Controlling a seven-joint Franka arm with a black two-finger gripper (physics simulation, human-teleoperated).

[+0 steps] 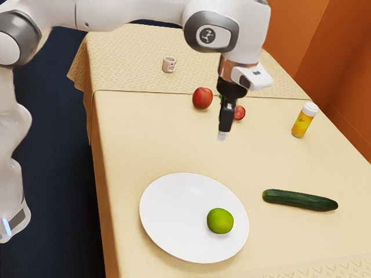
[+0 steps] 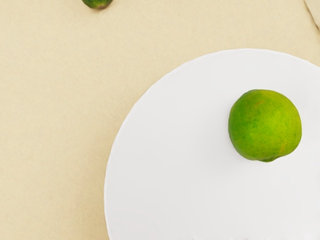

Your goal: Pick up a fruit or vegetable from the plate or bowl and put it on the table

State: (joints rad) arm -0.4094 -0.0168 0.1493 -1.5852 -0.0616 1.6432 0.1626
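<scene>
Green lime [image 1: 220,221] rests on the plate [image 1: 174,211], towards the exterior view's right, while the gripper [image 1: 222,136] hangs raised on the far side, presumably for clearance, apart or together I cannot tell

Below the end effector [image 1: 222,136], the table [image 1: 139,145] is covered by cream cloth [image 1: 119,55], patterned in part. Dark blue floor [image 1: 61,150] is seen to its exterior-view left; orange-brown panelled wall [image 1: 342,63] is seen to its exterior-view right. Lighting recorded as soft.

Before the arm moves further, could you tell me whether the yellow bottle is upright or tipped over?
Upright: the bottle stands on its base, white cap on top.
</scene>
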